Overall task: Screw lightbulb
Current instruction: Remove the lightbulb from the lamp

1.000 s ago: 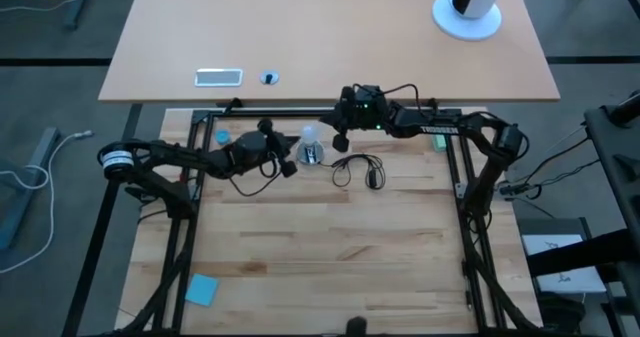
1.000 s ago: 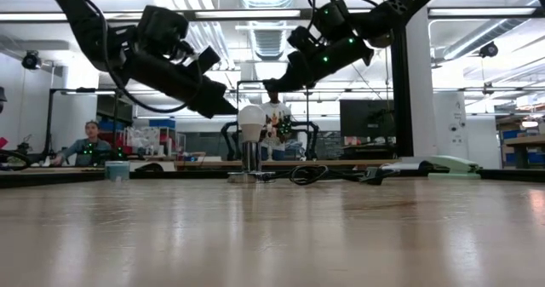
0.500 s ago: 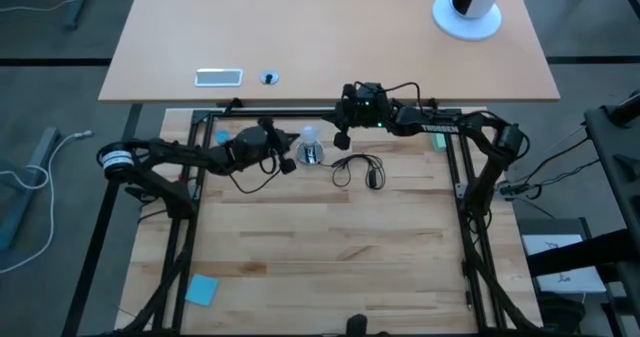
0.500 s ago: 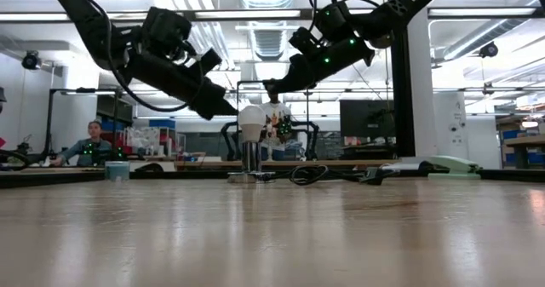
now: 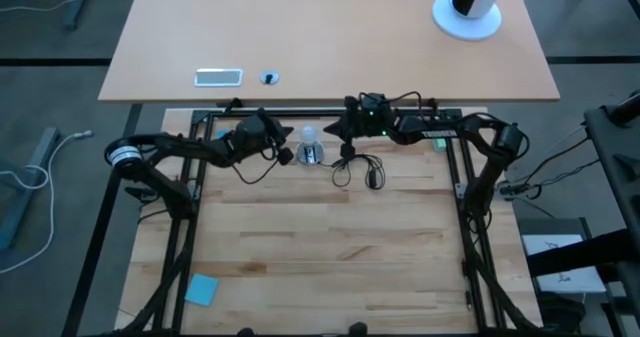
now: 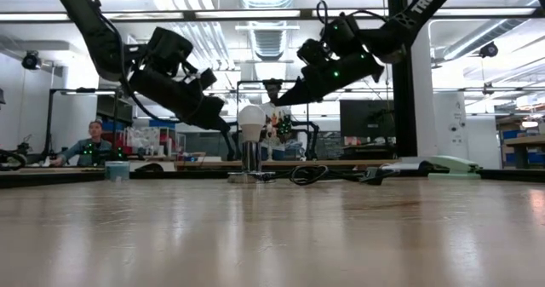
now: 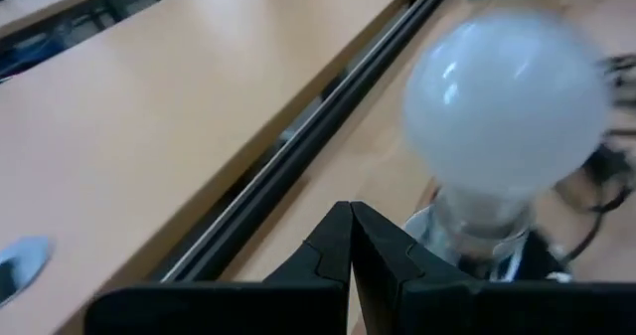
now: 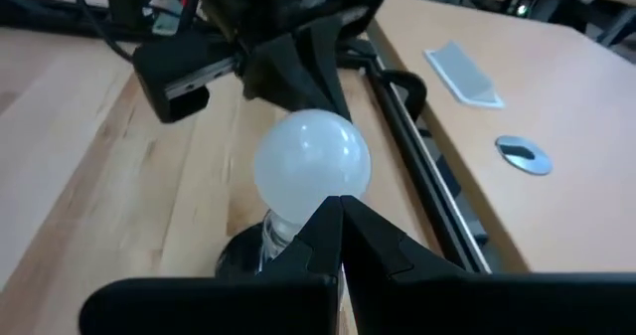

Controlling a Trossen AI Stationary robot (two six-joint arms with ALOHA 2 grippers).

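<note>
Fig.: Lightbulb (image 6: 251,121) upright in socket base (image 5: 311,156) at table's far edge, btwn both arms. Left gripper (image 7: 350,238) and right gripper (image 8: 340,223): fingers pressed together, empty, just beside bulb, not touching. Bulb's screw base hidden inside socket; cord (image 5: 358,167) partly under right arm.

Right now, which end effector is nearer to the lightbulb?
Left, narrowly. The left end effector, shut, is just beside the lightbulb on its left; the right end effector, shut, is slightly farther off on its right.
</note>
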